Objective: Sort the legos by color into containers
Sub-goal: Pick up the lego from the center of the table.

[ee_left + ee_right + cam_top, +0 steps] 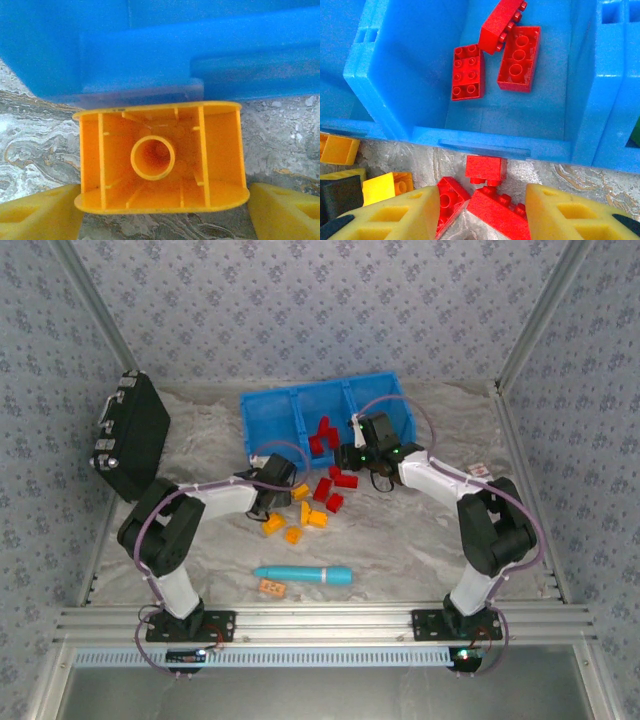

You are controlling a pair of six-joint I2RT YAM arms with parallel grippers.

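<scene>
Legos lie loose on the table before the blue tray. At the left, the left gripper has a finger at each end of an orange brick, gripping or not I cannot tell; the middle compartment holds three red bricks. Before it the right gripper hangs with jaws apart over loose red bricks.

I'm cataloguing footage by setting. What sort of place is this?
Probably a robot test booth: left arm and right arm bolted to an aluminium rail, wallpapered panels boxing in a marble-look table.
</scene>
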